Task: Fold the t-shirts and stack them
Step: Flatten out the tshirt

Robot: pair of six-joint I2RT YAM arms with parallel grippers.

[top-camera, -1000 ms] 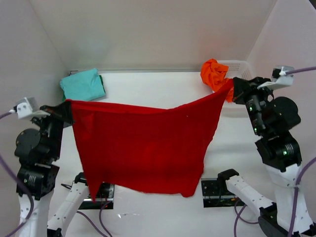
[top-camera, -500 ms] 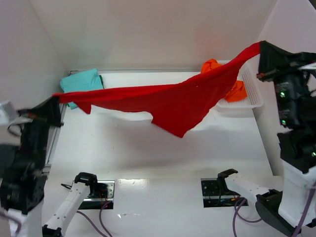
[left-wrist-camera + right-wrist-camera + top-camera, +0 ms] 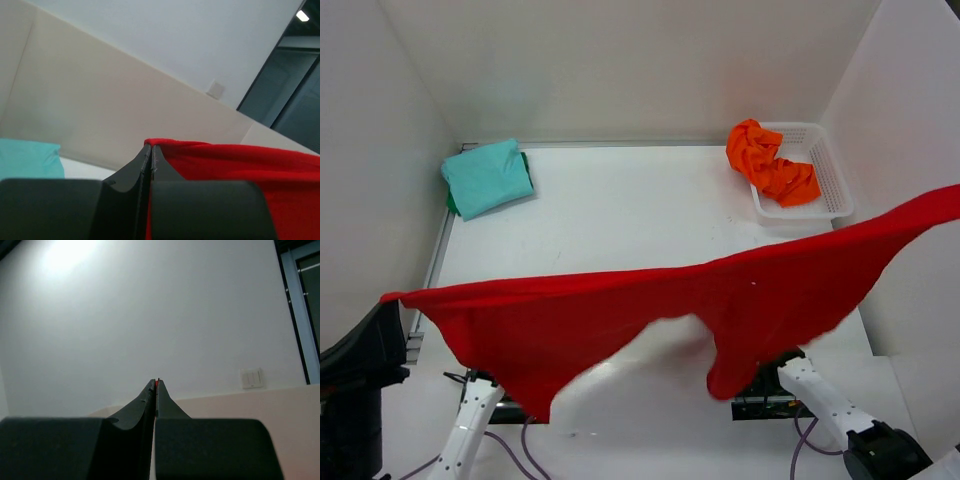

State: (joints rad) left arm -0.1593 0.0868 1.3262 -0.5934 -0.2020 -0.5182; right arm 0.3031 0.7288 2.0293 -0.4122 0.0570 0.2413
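A bright red t-shirt hangs stretched in the air across the near half of the table, high toward the camera. My left gripper is shut on its left corner, the red cloth spreading to the right of the fingers. My right gripper is shut on the other corner, a sliver of red showing between its tips; in the top view it is past the right edge. A folded teal t-shirt lies at the back left. A crumpled orange t-shirt lies in the basket.
A white mesh basket stands at the back right against the wall. White walls enclose the table on three sides. The arm bases and their cables sit at the near edge, partly behind the red cloth.
Both grippers swung the red t-shirt up, then toward the near edge. It went from hanging flat, to stretched high at the back, to stretched across the front. Both arms have mostly left the top view.
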